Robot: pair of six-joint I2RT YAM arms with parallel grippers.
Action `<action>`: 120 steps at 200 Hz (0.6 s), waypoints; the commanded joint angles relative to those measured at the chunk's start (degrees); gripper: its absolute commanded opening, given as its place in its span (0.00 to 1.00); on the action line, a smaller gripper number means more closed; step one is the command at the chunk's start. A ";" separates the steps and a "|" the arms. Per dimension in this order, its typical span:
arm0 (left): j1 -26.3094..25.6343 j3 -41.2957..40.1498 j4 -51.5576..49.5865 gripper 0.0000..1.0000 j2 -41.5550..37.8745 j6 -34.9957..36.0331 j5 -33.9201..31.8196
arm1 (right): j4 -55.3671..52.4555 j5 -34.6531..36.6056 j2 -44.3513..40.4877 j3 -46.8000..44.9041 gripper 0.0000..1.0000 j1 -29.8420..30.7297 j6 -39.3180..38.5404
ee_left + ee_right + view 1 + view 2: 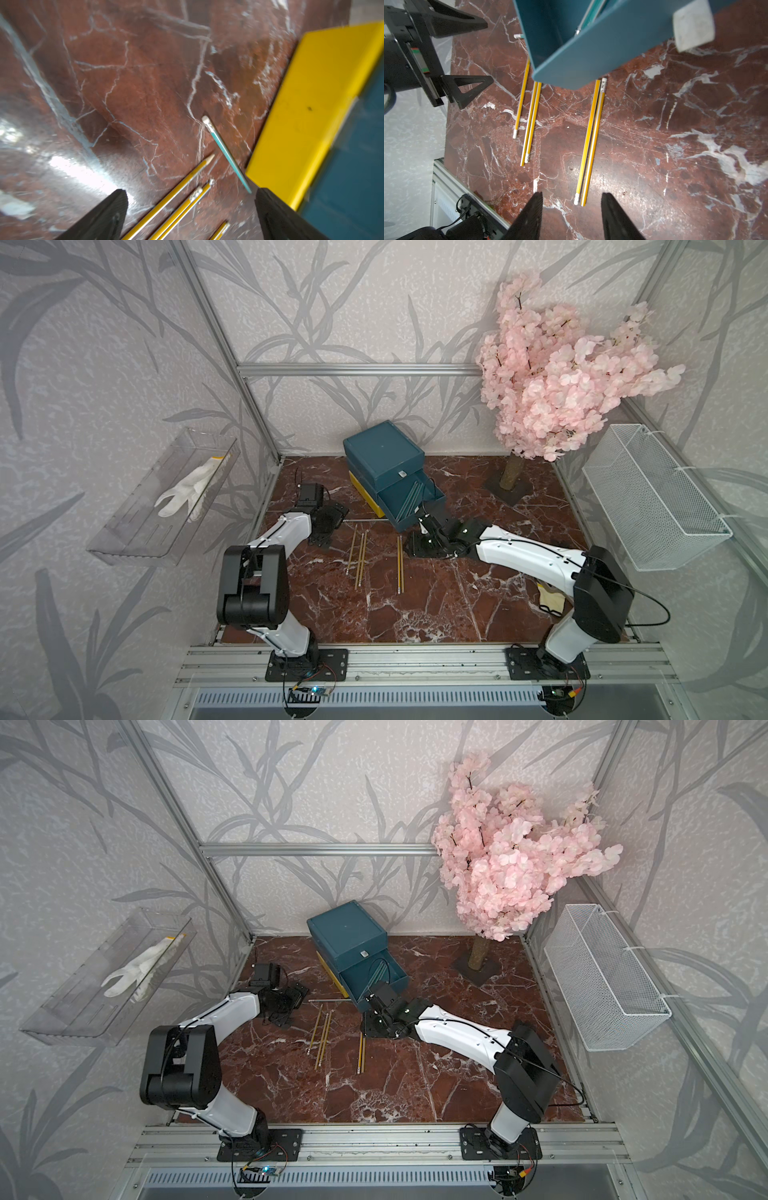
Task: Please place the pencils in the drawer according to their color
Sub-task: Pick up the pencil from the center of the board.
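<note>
Right end effector [572, 194] and left end effector [190, 190] gape empty, yellow pencils [588, 141] on the table [675, 145] just ahead, the open drawer [591, 52] beyond; light, stiff, roll-prone, probably best pinched mid-shaft.

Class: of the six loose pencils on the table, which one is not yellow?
The teal pencil, lying alone beside the drawer's yellow tier, crosswise to the rest. The five yellow pencils lie in two side-by-side groups.
</note>
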 commanded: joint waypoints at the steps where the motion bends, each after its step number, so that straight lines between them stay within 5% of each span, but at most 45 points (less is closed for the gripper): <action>1: -0.44 3.03 1.83 0.99 1.29 -12.33 -3.43 | 0.39 1.43 -1.80 -1.70 0.49 0.03 0.26; 57: -3.70 13.40 -8.26 0.85 5.18 -21.74 -14.44 | 2.37 2.01 -3.81 -5.74 0.49 -0.23 0.69; 120: -7.21 21.84 -14.80 0.76 12.24 -26.94 -17.07 | 5.60 0.12 -5.54 -9.71 0.49 -3.11 1.21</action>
